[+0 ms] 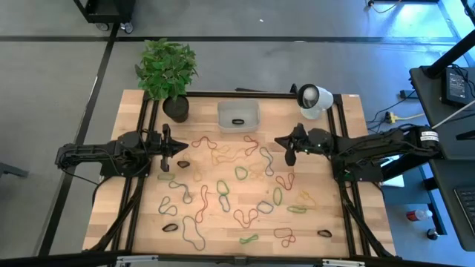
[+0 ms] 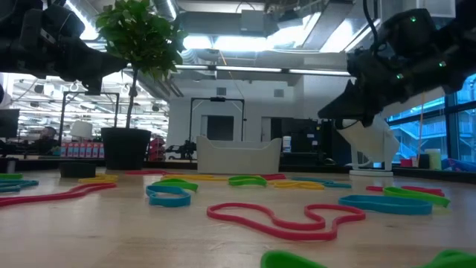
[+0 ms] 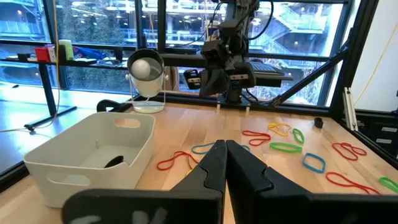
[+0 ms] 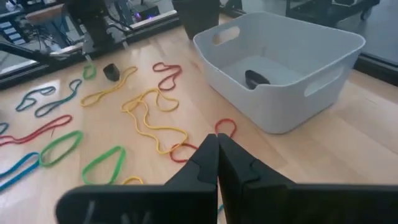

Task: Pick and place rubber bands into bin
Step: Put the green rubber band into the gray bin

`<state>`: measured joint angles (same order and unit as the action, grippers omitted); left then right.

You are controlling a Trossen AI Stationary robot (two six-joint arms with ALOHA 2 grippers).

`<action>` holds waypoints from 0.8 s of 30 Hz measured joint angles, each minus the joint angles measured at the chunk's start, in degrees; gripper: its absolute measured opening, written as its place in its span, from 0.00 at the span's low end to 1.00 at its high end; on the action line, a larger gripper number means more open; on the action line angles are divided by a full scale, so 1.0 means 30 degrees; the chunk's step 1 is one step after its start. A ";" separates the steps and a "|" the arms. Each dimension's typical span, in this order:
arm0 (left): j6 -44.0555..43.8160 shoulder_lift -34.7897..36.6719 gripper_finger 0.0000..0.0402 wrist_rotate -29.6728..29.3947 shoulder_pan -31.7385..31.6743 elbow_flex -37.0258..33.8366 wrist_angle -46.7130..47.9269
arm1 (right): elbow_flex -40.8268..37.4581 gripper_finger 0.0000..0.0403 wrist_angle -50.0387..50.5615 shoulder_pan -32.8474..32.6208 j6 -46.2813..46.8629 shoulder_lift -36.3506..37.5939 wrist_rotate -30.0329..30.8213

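Note:
Many rubber bands (image 1: 223, 185) in red, green, yellow and black lie loose on the wooden table. The grey bin (image 1: 237, 116) stands at the far middle, with one black band (image 4: 256, 79) on its floor. My left gripper (image 1: 183, 146) hovers shut at the table's left, pointing level toward the right. My right gripper (image 1: 280, 142) hovers shut at the right, just right of the bin (image 4: 280, 62), pointing toward the left. Neither has anything between its fingers, as the wrist views show for the left gripper (image 3: 225, 155) and the right gripper (image 4: 216, 155).
A potted plant (image 1: 172, 81) in a black pot stands at the far left, next to the bin. A white round lamp (image 1: 313, 99) sits at the far right. Black rails (image 1: 141, 126) run along the table's left and right sides.

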<state>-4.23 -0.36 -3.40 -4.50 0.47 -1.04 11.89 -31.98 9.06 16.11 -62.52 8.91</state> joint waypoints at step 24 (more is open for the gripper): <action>-0.0841 0.0000 0.01 -0.0696 -0.0001 0.0007 -0.2626 | -0.0068 0.01 0.1017 0.0000 0.0025 -0.0007 -0.0015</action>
<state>-6.75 -0.36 -5.49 -4.50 0.49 -8.92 11.68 -28.93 9.06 16.19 -62.54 8.86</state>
